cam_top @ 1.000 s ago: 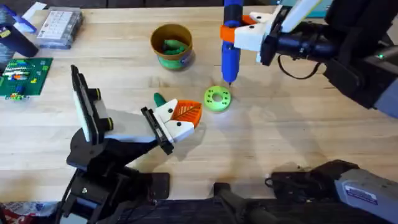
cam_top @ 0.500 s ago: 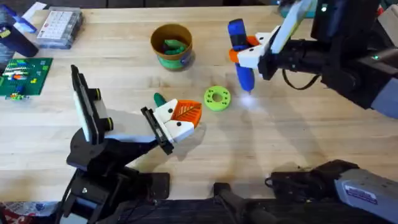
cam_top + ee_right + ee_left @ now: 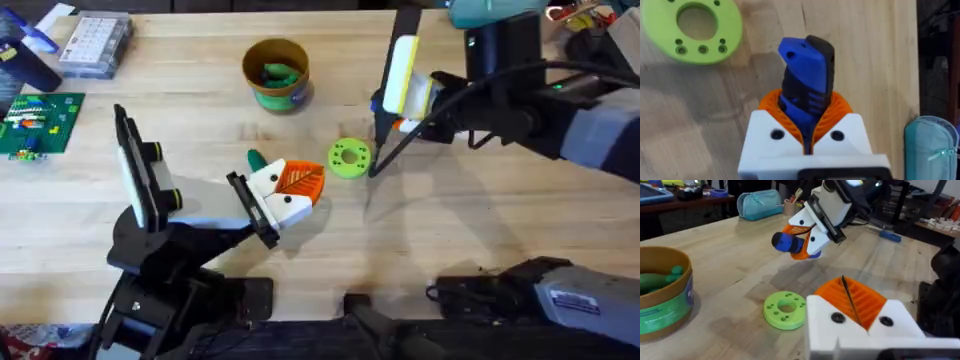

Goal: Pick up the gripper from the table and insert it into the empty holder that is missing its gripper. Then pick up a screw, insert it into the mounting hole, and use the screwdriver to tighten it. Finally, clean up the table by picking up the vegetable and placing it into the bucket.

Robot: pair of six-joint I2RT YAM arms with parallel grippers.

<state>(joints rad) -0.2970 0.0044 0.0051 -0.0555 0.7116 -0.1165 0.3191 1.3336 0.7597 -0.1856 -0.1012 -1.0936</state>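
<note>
**Screwdriver Held Above the Table Beside the Green Disc**

Covering the work area was a pale wooden table [image 3: 480, 250]. A clear parts box [image 3: 95, 42] and a green circuit board [image 3: 38, 122] were noted at its far left, and a teal pouch [image 3: 760, 203] was seen on its far edge.

The screwdriver [image 3: 806, 82] was recorded in the air near the table's middle right, just beside the green ring-shaped disc [image 3: 349, 158]. In the left wrist view its long axis was seen lying roughly level, the blue butt end turned toward the bucket [image 3: 276, 73]. The tip could not be made out.

The right gripper [image 3: 807, 135] was found clenched on the screwdriver, its orange ribbed pads [image 3: 840, 112] pressed against the blue handle on both sides.

The left gripper [image 3: 292, 190] was observed low over the table, left of the disc, its orange fingers [image 3: 860, 300] brought together with nothing seen between them.

A green vegetable [image 3: 274, 73] was noted lying inside the bucket.
</note>
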